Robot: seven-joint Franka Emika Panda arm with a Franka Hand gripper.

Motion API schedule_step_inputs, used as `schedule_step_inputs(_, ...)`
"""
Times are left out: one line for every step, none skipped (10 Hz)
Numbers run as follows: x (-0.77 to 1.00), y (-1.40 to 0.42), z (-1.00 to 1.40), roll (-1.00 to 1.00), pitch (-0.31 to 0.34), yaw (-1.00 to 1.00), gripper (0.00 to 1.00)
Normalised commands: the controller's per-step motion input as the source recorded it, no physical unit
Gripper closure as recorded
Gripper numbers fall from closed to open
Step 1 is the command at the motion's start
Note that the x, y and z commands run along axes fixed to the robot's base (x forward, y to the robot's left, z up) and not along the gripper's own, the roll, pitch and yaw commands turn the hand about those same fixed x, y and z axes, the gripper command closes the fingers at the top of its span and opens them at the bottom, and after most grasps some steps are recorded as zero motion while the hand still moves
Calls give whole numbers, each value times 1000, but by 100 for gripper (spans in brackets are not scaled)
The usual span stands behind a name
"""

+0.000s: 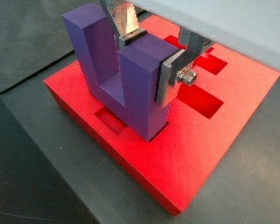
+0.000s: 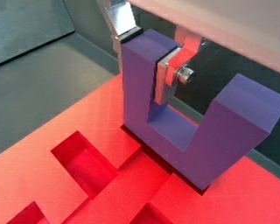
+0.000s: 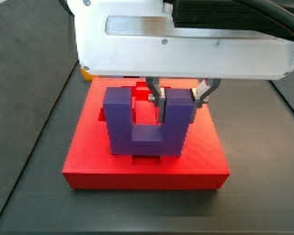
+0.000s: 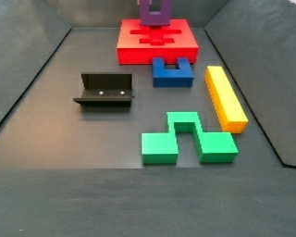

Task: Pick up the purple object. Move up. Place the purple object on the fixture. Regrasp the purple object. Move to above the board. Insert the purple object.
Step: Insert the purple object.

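The purple object (image 1: 95, 61) is a U-shaped block standing prongs up on the red board (image 1: 213, 166). Its bridge is down at the board's top, beside a recessed cutout (image 2: 90, 162). I cannot tell whether it sits in the cutout. My gripper (image 1: 149, 57) is shut on one prong, silver fingers on both faces, as both wrist views show (image 2: 146, 54). In a side view the gripper (image 3: 178, 99) hangs over the board (image 3: 100, 165) holding the purple object (image 3: 135, 136). The black fixture (image 4: 104, 91) stands empty, apart from the board (image 4: 136, 42).
A blue U-shaped block (image 4: 173, 71) lies just in front of the board. A yellow bar (image 4: 225, 97) lies to its right. A green notched block (image 4: 185, 137) lies nearer the camera. Dark tray walls slope up at the sides.
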Motion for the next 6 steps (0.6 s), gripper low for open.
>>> schedule_step_inputs(0, 0, -197, 0, -37, 197, 100)
schedule_step_inputs(0, 0, -200, 24, -13, 194, 100)
schedule_step_inputs(0, 0, -100, 0, 0, 103, 100)
schedule_step_inputs(0, 0, -77, 10, 0, 100, 100)
schedule_step_inputs(0, 51, 0, 0, 0, 57, 100)
schedule_step_inputs(137, 300, 69, -36, 64, 0, 100)
